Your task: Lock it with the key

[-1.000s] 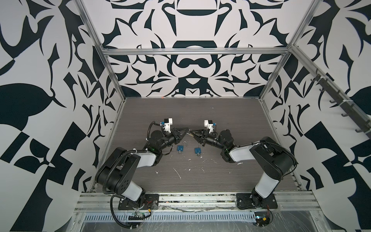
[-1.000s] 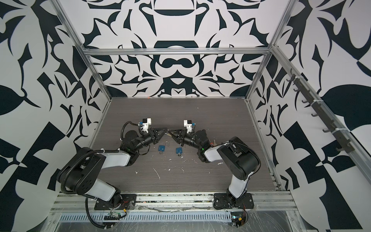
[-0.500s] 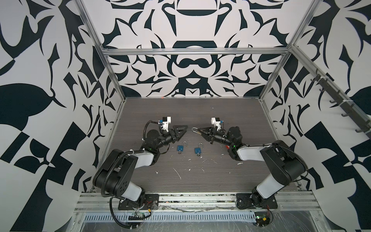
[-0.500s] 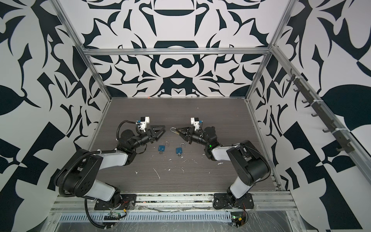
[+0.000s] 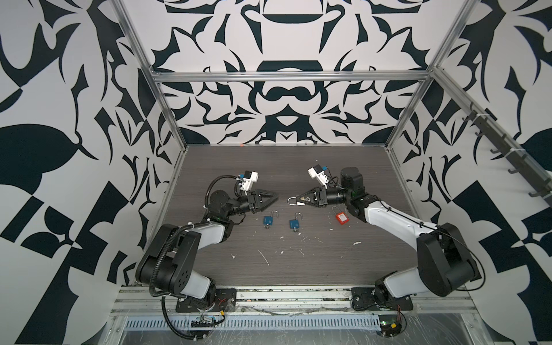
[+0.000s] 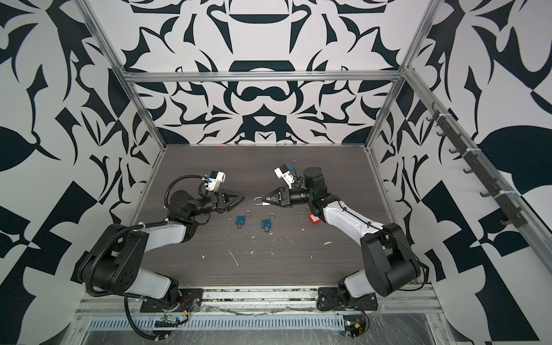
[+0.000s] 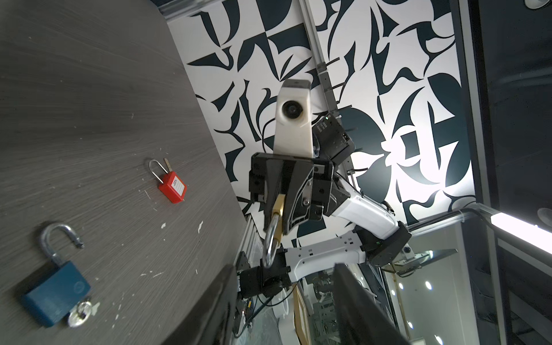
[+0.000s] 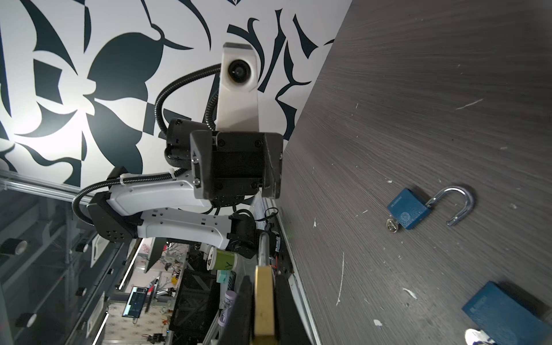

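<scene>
Pinching the brass padlock [image 7: 277, 209] over the table [image 5: 298, 167], the right gripper [image 5: 301, 199] held it out toward nine o'clock in both top views. The left gripper [image 5: 276, 196], apart at nine o'clock from it, stood spread and empty. A blue padlock [image 5: 268, 220] and a second blue padlock [image 5: 294, 224], shackles open, lay near six o'clock of the gap. A red padlock [image 5: 342, 218] lay at four o'clock of the right gripper.

left end effector [image 5: 274, 197]: released, retreated | right end effector [image 5: 301, 200]: retreated with padlock [image 7: 277, 209]
</scene>
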`<state>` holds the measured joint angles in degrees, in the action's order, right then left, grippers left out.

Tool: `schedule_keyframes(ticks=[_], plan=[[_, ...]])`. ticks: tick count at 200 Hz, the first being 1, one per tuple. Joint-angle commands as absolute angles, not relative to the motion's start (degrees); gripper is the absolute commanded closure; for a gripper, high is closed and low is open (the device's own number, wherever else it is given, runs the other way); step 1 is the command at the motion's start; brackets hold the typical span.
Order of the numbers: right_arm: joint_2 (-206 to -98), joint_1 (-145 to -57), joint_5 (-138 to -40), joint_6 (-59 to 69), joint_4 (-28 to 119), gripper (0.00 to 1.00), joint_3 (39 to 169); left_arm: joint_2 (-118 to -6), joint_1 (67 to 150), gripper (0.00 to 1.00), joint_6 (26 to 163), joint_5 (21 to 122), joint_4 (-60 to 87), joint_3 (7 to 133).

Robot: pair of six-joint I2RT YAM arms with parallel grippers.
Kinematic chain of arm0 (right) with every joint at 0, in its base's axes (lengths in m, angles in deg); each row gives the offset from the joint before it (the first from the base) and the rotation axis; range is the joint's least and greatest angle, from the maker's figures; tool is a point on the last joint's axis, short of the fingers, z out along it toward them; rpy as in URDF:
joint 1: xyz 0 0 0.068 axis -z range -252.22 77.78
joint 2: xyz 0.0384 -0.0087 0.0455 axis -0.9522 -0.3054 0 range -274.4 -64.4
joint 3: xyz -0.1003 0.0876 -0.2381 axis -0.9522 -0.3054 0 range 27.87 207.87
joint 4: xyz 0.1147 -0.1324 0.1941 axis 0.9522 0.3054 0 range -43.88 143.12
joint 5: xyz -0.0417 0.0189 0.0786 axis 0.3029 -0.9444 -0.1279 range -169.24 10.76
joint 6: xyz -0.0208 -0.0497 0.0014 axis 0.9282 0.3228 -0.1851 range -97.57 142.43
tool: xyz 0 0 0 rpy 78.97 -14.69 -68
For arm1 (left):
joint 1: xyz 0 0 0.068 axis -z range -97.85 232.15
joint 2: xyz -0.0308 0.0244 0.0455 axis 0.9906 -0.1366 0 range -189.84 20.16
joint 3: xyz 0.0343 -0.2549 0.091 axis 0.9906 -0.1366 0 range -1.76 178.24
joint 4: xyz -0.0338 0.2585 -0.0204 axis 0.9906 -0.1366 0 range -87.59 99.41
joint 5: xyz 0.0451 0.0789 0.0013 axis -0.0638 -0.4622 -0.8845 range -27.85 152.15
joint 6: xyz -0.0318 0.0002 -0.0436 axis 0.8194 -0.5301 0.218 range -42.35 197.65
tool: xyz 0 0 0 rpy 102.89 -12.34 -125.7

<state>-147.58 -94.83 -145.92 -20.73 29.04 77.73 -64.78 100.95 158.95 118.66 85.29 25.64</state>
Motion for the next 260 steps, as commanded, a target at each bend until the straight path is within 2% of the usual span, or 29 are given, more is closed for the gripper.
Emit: schedule_keyframes(ticks=[1,26,99,135,260], plan=[[-147.3,-94.5,-148.0,-14.1,34.2,1.00,80.0,-65.5,101.6,0.55,160.6,121.0,90.7,23.7],[-149.0,-94.4,-147.3,-21.1,25.4,1.00,78.4,-66.3,103.2,0.63,159.7,118.9,91.1,23.0],[-153.6,-94.5,-146.2,-38.6,2.8,1.00,74.8,-68.6,106.0,0.70,158.3,117.0,91.1,25.0],[-153.4,-94.5,-146.6,-39.2,2.6,1.00,74.5,-69.3,106.0,0.75,158.3,116.2,91.1,24.9],[-151.1,-95.4,-146.9,-38.8,3.6,1.00,73.1,-73.6,108.0,0.75,158.1,114.5,91.1,28.1]])
